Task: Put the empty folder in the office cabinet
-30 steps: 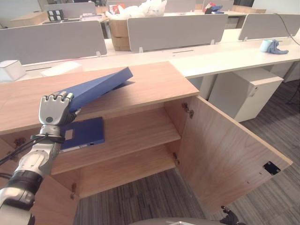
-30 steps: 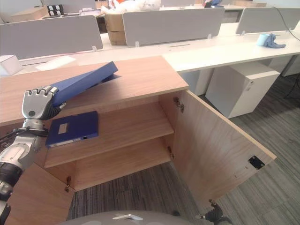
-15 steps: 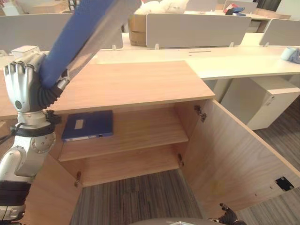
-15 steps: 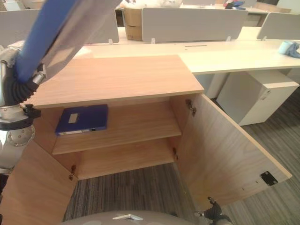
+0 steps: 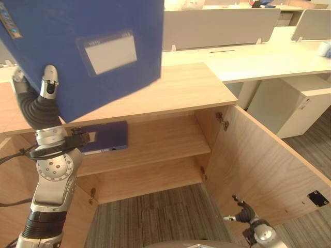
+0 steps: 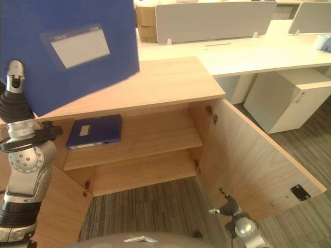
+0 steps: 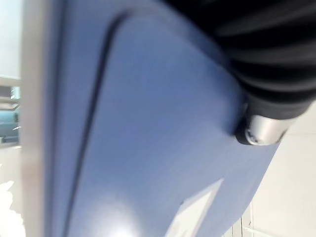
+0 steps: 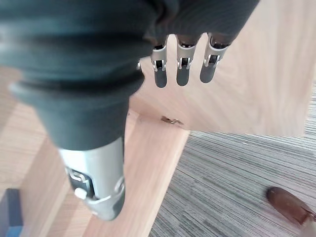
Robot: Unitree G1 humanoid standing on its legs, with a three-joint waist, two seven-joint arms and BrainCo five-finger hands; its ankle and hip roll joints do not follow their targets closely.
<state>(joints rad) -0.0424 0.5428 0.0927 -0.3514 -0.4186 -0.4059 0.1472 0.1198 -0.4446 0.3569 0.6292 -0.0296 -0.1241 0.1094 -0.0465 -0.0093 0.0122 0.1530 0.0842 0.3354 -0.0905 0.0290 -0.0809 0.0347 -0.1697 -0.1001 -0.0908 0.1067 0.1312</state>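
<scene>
One blue folder (image 5: pixel 88 51), pinched in the left hand (image 5: pixel 47 85), hangs above the open cabinet (image 5: pixel 170 98); right hand (image 8: pixel 180 64) is moving, fingers spread.

The big blue folder (image 5: pixel 88 51) runs off the top and left of both eye views, so its full outline can't be seen. It hides the left hand's (image 5: pixel 47 85) fingers; just the thumb and ribbed wrist show. The second folder (image 5: pixel 106 137) on the cabinet shelf (image 5: pixel 155 144) is partly covered by that arm. The open door's (image 5: pixel 264 170) near edge is cut off.
</scene>
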